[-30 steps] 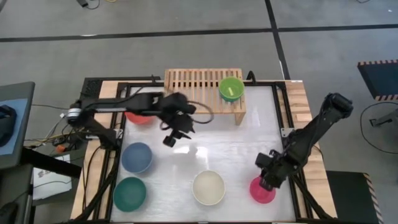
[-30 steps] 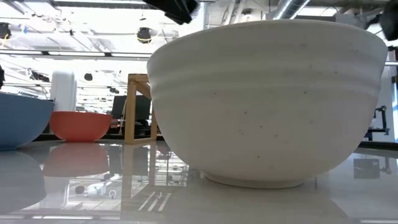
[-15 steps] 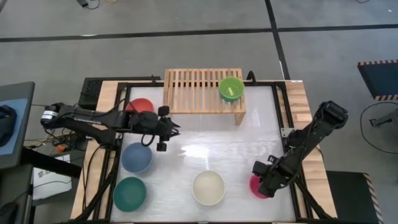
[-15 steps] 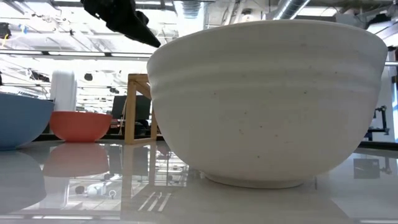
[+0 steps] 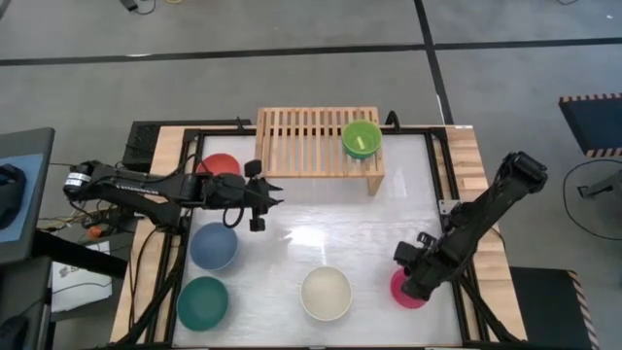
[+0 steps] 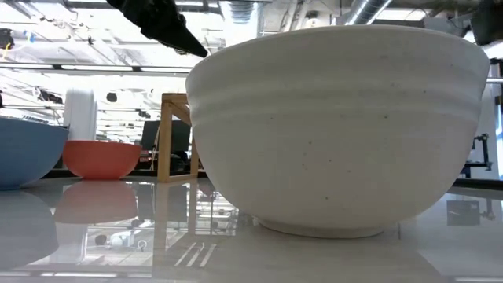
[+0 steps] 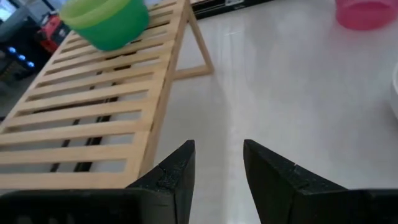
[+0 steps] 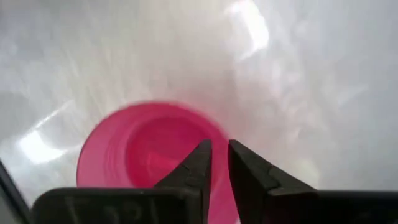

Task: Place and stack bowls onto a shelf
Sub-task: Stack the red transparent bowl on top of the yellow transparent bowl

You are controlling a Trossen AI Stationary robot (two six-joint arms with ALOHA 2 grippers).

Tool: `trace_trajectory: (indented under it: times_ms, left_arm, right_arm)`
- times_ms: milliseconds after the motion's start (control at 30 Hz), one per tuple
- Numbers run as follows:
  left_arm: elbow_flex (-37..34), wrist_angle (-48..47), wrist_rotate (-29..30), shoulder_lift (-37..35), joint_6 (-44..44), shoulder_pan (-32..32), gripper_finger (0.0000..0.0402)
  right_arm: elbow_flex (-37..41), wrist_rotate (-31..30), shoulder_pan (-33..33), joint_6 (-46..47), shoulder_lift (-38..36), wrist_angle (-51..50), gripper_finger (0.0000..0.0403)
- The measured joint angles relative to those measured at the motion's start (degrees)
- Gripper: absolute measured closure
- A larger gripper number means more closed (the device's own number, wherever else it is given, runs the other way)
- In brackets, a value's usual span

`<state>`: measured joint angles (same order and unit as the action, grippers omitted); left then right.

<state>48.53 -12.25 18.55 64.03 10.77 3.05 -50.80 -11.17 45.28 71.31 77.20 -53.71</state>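
The light-wood shelf (image 5: 316,141) stands at the table's far edge, with a green bowl (image 5: 362,139) on its right end. Red (image 5: 219,167), slate blue (image 5: 214,246), teal (image 5: 202,301) and cream (image 5: 326,293) bowls sit on the table. The pink bowl (image 5: 408,292) is at the near right. My left gripper (image 5: 272,197) hovers open, left of centre, beside the shelf's left leg (image 7: 163,118). My right gripper (image 5: 413,277) is over the pink bowl (image 8: 149,152), shut on it. Light blue and yellow bowls are not in view. My right gripper has the pink bowl's rim (image 8: 219,138) between its two fingers, one finger (image 8: 199,165) over the inside and the other (image 8: 245,171) outside. It comes from above, slanting down. Whether the bowl is off the table I cannot tell.
In the low view the cream bowl (image 6: 338,126) fills most of the picture, with the red bowl (image 6: 98,157) and a shelf leg (image 6: 177,137) behind it. Bare white tabletop (image 5: 330,228) lies between the shelf and the near bowls.
My left gripper has swung from in front of the shelf toward the table's left edge, its arm stretching out low, and then has stayed put. My right gripper dipped onto the pink bowl and has come back up a little.
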Motion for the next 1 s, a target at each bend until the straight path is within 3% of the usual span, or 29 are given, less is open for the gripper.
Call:
trace_trajectory:
  times_ms: [267, 433, 667, 833, 1000]
  left_arm:
    - [-0.77, -0.63, -1.80, 0.00, -3.04, 0.24, 0.0279]
    - [-3.96, 1.60, -2.16, 0.04, -2.97, 0.26, 0.0279]
    - [-6.08, 4.58, -0.82, 0.02, -1.40, 0.13, 0.0279]
    - [-6.10, 4.49, -0.05, 0.02, -1.45, 0.13, 0.0279]
    - [-6.10, 4.44, 0.30, 0.02, -1.47, 0.13, 0.0279]
  right_arm:
    - [3.26, -1.99, 0.09, 0.02, 0.22, 0.70, 0.0221]
    - [5.77, 3.38, 0.07, -1.99, 3.19, 2.73, 0.0165]
    - [7.06, 9.45, -0.51, -3.67, 4.48, 3.74, 0.0180]
    - [7.06, 9.85, -1.18, -2.01, 2.24, 3.16, 0.0209]
    - [7.06, 9.55, -1.15, -0.85, -1.63, 3.12, 0.0212]
